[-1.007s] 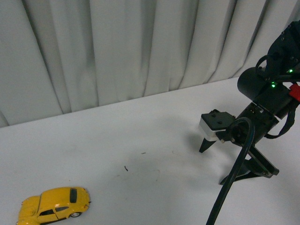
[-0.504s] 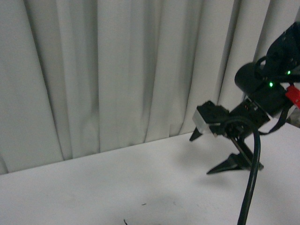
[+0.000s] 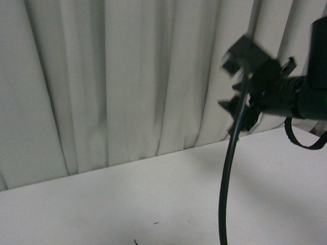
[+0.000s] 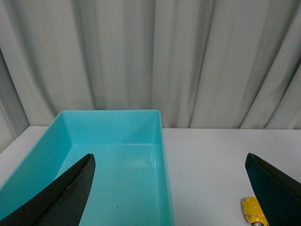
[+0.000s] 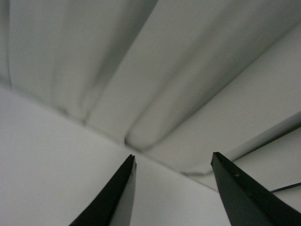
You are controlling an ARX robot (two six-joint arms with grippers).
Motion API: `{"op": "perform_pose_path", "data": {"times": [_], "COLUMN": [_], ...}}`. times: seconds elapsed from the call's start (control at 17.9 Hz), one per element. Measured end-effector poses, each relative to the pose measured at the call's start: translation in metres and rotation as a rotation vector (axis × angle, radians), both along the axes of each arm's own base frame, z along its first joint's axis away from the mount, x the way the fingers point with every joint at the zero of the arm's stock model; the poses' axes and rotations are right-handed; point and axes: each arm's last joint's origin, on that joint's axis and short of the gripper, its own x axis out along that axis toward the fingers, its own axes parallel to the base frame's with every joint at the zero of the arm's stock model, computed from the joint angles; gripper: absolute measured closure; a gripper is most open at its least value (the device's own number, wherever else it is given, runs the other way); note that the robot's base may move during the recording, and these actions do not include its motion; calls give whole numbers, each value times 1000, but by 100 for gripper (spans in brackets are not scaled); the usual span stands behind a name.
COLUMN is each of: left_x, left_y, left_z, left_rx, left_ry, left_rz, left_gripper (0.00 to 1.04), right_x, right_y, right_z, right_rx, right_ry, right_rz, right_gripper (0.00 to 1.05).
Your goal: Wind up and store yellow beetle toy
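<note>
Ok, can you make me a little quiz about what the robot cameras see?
1. True or false: the small glossy yellow beetle toy lies inside the turquoise plastic bin.
2. What is between the jaws of the right gripper? A) the toy B) nothing C) a black cable
3. Fill in: behind the white table hangs a pale, folded ___.

Key
1. False: it sits on the table beside the bin.
2. B
3. curtain
</note>
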Motion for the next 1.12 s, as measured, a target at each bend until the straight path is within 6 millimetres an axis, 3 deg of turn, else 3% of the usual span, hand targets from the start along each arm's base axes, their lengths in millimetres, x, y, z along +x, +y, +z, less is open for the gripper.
{"op": "perform_pose_path", "data": {"times": [0.11, 0.17, 0.34, 0.45, 0.62, 0.95, 1.12], "left_x": [0, 0, 0, 0, 0, 0, 0], "left_y": [0, 0, 0, 0, 0, 0, 0], "left_z": [0, 0, 0, 0, 0, 0, 0], "left_rx": [0, 0, 0, 0, 0, 0, 0], "left_ry": [0, 0, 0, 0, 0, 0, 0], "left_rz": [0, 0, 0, 0, 0, 0, 0], "left_gripper": [7, 7, 7, 7, 7, 7, 7], "right_x": [-34, -50, -74, -88, -106, -138, -153], "right_y": [20, 25, 33, 39, 44, 61, 61], "right_z": [37, 42, 14, 0, 3, -14, -20], "right_rx": [299, 397, 499, 523, 533, 541, 540], "right_ry": [-187, -233, -165, -126, -179, -155, -152], "right_rz": [-24, -28, -65, -70, -57, -47, -61], "right_gripper": [74, 84, 103, 103, 103, 103, 103]}}
